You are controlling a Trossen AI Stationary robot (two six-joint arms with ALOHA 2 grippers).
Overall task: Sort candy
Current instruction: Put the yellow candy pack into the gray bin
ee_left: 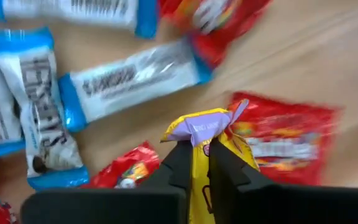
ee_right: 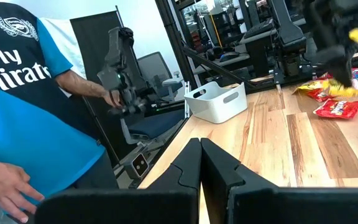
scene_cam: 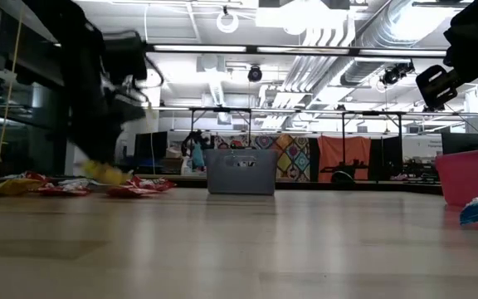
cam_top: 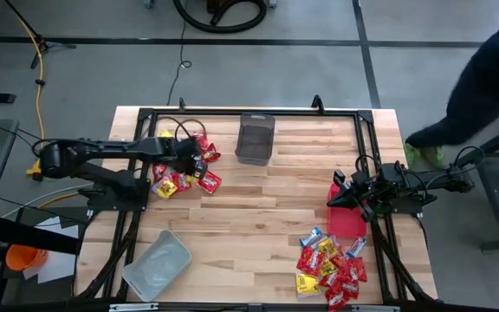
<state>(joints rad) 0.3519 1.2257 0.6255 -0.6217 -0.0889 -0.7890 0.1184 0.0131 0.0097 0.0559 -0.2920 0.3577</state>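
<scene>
the left gripper (ee_left: 196, 163) is clamped on a yellow candy packet (ee_left: 211, 134), the two dark fingers pinching its lower part while a crinkled end sticks up between them. in the high view this gripper (cam_top: 184, 158) sits at the left-centre of the frame, over the left pile of candy (cam_top: 180, 169) — red, yellow and blue-and-white packets scattered on the wooden table (cam_top: 258, 217) near its left edge. under the held packet the left wrist view shows red packets (ee_left: 284, 137) on the right of the frame and blue-and-white packets (ee_left: 132, 78) across the upper left, all lying flat on the wood. in the low view the yellow packet (scene_cam: 106, 173) hangs just above the red packets at the left of the frame.

the right gripper (cam_top: 346, 196) is at the right-centre of the high view, fingers pressed together with nothing between them, as the right wrist view (ee_right: 201, 165) shows. it is beside the red bin (cam_top: 346, 218). below that bin, at the lower right, lies a second pile of candy (cam_top: 329, 264), mostly red with a few blue-and-white and yellow.

a dark mesh bin (cam_top: 255, 139) stands at the upper middle of the table, and a clear grey bin (cam_top: 157, 264) at the lower left. a person (ee_right: 23, 99) in a blue shirt stands off the table's edge, at the left of the right wrist view.
</scene>
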